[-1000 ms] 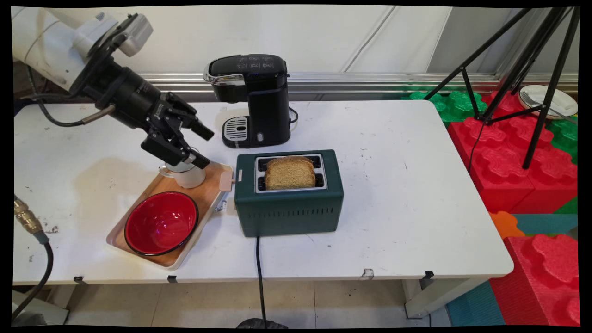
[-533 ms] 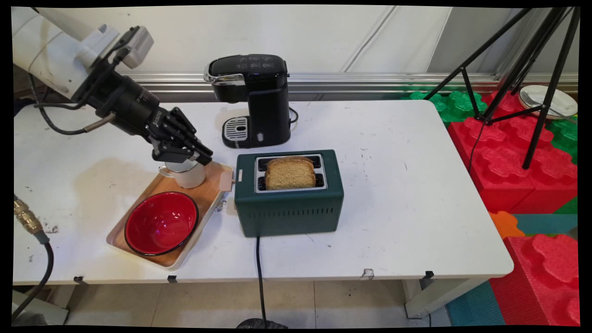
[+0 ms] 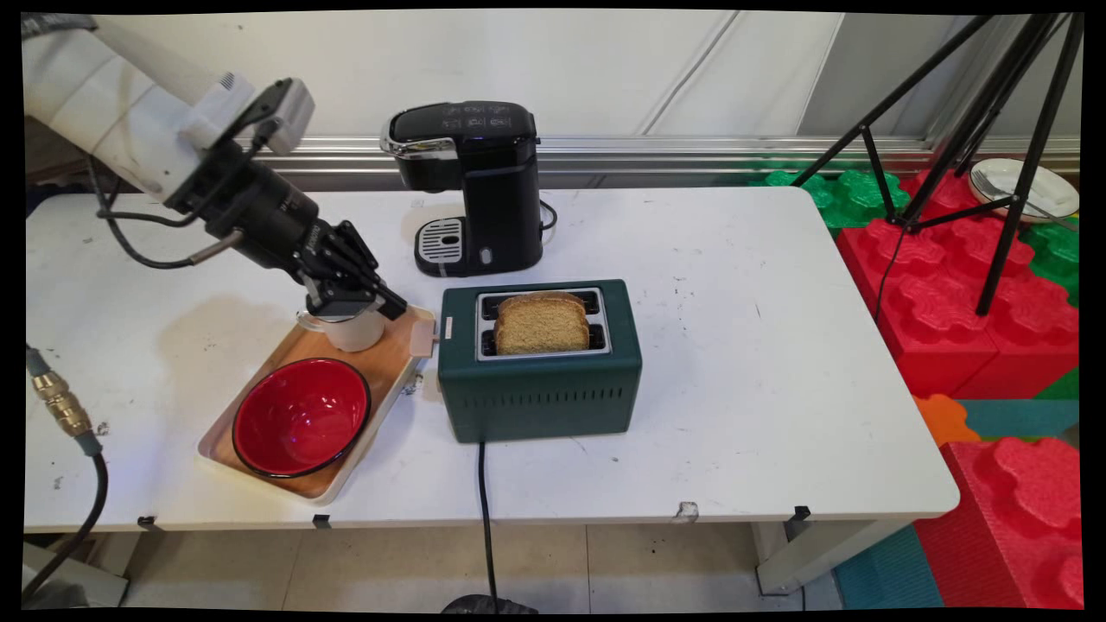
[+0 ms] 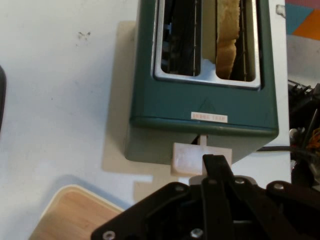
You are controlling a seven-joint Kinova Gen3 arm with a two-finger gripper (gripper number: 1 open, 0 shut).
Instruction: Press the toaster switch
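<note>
My black gripper (image 3: 393,307) is shut with nothing in it, just above the white mug (image 3: 350,330) on the wooden tray (image 3: 393,363). Its tip points right, toward the tan lever (image 3: 423,339) on the left end of the green toaster (image 3: 540,389). A slice of toast (image 3: 542,326) stands in the toaster's slots. In the hand view the closed fingers (image 4: 216,165) sit just short of the lever (image 4: 190,157), with the toaster (image 4: 200,107) and toast (image 4: 227,45) beyond. A red bowl (image 3: 301,416) lies on the tray's near end.
A black coffee machine (image 3: 475,186) stands behind the toaster. A black power cord (image 3: 486,518) runs from the toaster over the table's front edge. Tripod legs (image 3: 994,173) and red and green foam blocks (image 3: 976,328) stand off the table's right side.
The gripper went from open beside the mug to shut. It then moved down. The mug has stayed on the tray.
</note>
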